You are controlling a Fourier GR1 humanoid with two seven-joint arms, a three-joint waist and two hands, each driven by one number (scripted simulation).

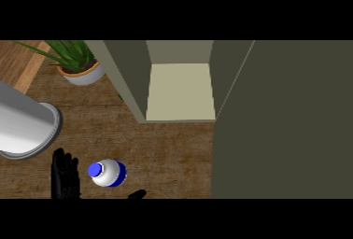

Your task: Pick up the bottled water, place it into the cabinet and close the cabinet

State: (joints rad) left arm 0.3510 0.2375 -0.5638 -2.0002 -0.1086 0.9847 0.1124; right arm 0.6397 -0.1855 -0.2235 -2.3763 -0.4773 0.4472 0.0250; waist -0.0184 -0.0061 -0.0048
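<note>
I am bringing the left robot hand, fingers straight and released, just left of the blue-capped white water bottle standing on the brown worktop. I am planning a centred grasp before lifting toward the open olive cabinet. The right robot hand is out of view.
</note>
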